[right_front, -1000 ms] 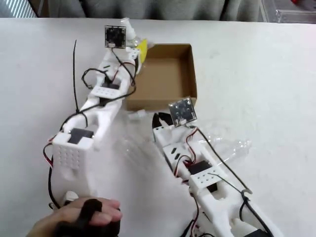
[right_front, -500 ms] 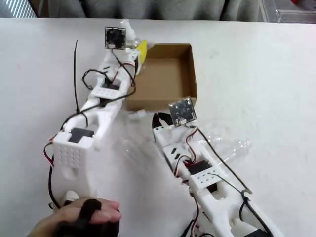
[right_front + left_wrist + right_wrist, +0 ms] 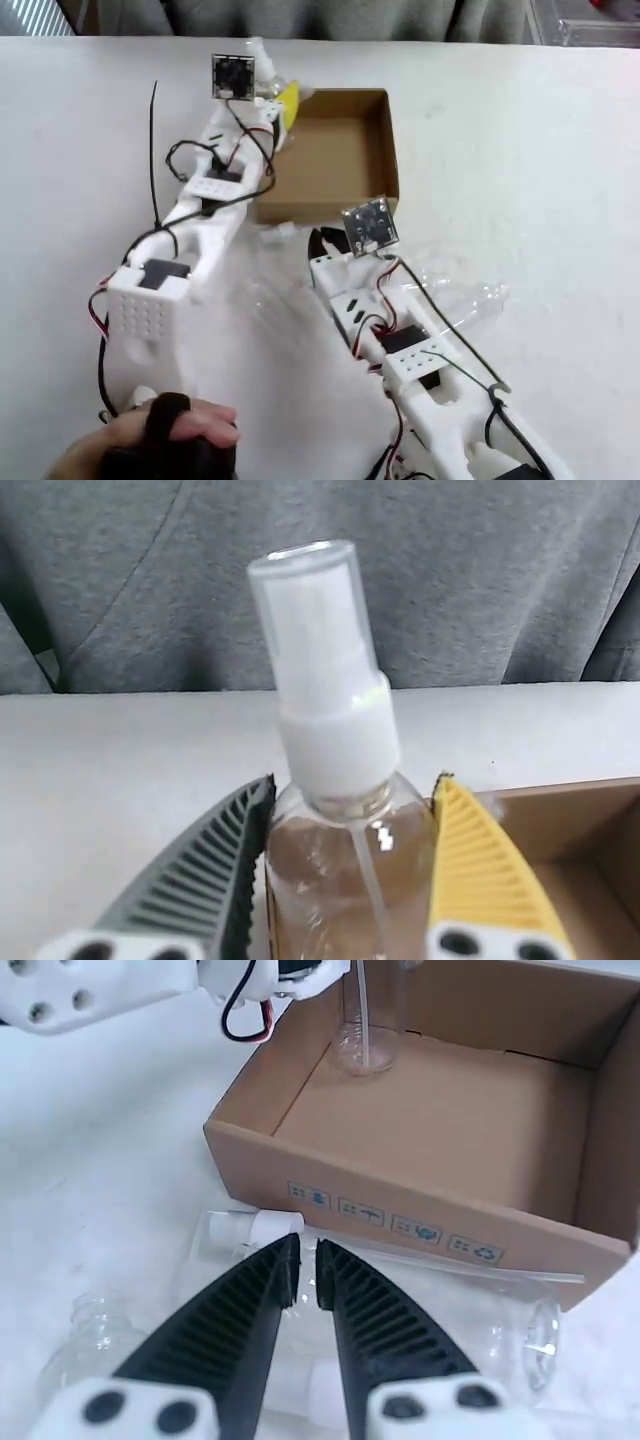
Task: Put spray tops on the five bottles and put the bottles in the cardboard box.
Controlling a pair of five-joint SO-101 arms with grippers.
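**Left wrist view: capped bottle gripped at the box's corner**

Closest in, my left pincer (image 3: 352, 790) is clamped on a clear bottle (image 3: 340, 880), with the grey finger on one side of its shoulder and the yellow finger on the other. And yes, the spray top (image 3: 325, 680) is on! It stands upright on the neck, and its dip tube runs down inside. Beyond the bottle lies the white table (image 3: 130, 740), with a corner of the cardboard box (image 3: 570, 830) just beside my yellow finger. A grey cloth (image 3: 450, 580) hangs at the back.

Over to the right wrist view. My right pincer (image 3: 305, 1255) is narrow, only a thin slit between the black tips, and it holds nothing. Just past the tips a loose spray top (image 3: 262, 1225) lies on the table, its tube stretched along the foot of the box's near wall. An open-necked bottle (image 3: 95, 1325) lies to one side of the pincer and a second clear bottle (image 3: 500, 1325) to the other. Further on sits the box itself. At its far corner the gripped bottle's base is down inside. I cannot tell whether it touches the floor of the box.

From the high view, my left arm stretches to the box's far left corner. My right pincer sits just short of the near wall.
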